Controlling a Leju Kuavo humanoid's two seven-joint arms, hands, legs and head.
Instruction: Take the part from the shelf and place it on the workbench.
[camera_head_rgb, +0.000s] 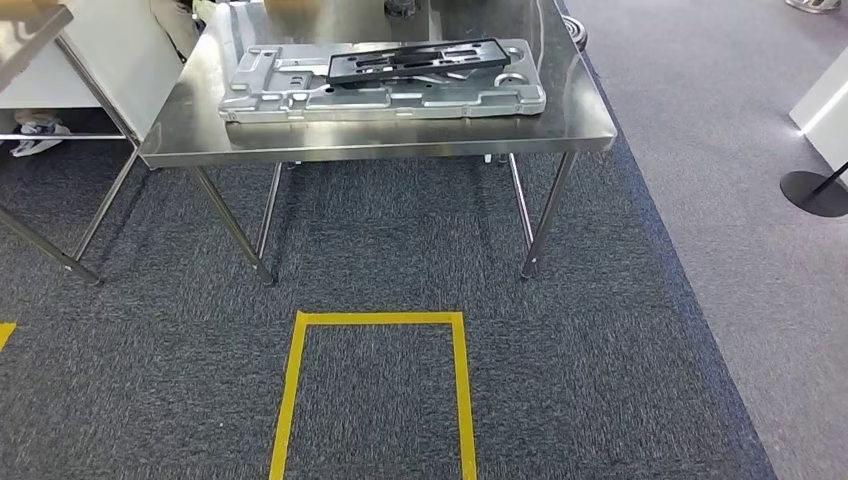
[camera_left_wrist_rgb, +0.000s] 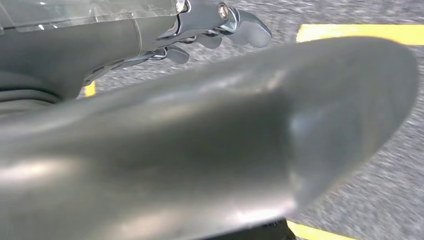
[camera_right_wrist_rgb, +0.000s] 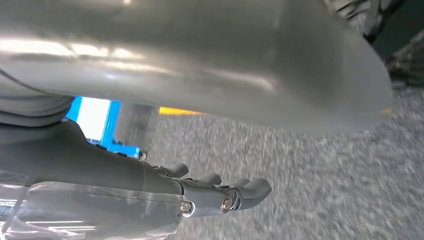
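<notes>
**Position of the part.** A black frame-shaped part (camera_head_rgb: 415, 60) is seen lying flat on a larger silver stamped panel (camera_head_rgb: 300, 95), and both rest on a steel table (camera_head_rgb: 400, 135). From the hanging hands it lies ahead and higher up, well apart from both. Its long axis runs crosswise to the robot's front, from the left-hand side to the right-hand side, tilted a little.

**Left hand.** The left hand (camera_left_wrist_rgb: 165, 125) is held low over the grey carpet (camera_left_wrist_rgb: 380, 185), near a yellow tape line (camera_left_wrist_rgb: 360, 33). Nothing is held. Its fingers (camera_left_wrist_rgb: 245, 27) are extended side by side, lightly bent, with the thumb kept apart from them.

**Right hand.** The right hand (camera_right_wrist_rgb: 125, 170) is likewise held low over the carpet and is empty. Its fingers (camera_right_wrist_rgb: 245, 192) are stretched out close together, and the thumb (camera_right_wrist_rgb: 200, 60) is set well clear of them.

**Relation governing the next move.** The part is centred almost squarely between the two arms, so neither hand is judged clearly nearer. With the long axis crosswise, one end is offered to each hand, and a two-handed lift at the ends is judged likely. A yellow taped box (camera_head_rgb: 290, 400) is marked on the floor between the robot and the table (presumably a standing mark).

**Open point.** Whether this table serves as shelf or workbench cannot be determined.
</notes>
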